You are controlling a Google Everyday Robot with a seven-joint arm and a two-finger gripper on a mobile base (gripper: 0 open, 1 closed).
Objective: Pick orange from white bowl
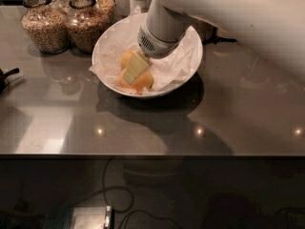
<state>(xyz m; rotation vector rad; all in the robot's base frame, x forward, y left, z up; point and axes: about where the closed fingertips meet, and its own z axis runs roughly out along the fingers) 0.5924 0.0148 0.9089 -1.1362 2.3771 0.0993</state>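
1. The tool (135, 70) was down inside the white bowl (185, 84), its pale tip lying right across the fruit. I could not tell whether it was spread or pinching anything.
2. The orange (144, 83) sat touching the tool, just beneath it and to its near side, close against the bowl's front wall. Being round, it gave no long axis to line up with.
3. A second, paler orange (125, 58) sat just behind and left of the tool, touching the first, so that side looked tight.
4. Crinkled paper (177, 63) lined the bowl to the tool's right, where there was more room.
5. Straight up looked like the free way out. Two grain jars (85, 27) stood beyond the rim, far left of the tool, and the counter (228, 118) stretched away in front.
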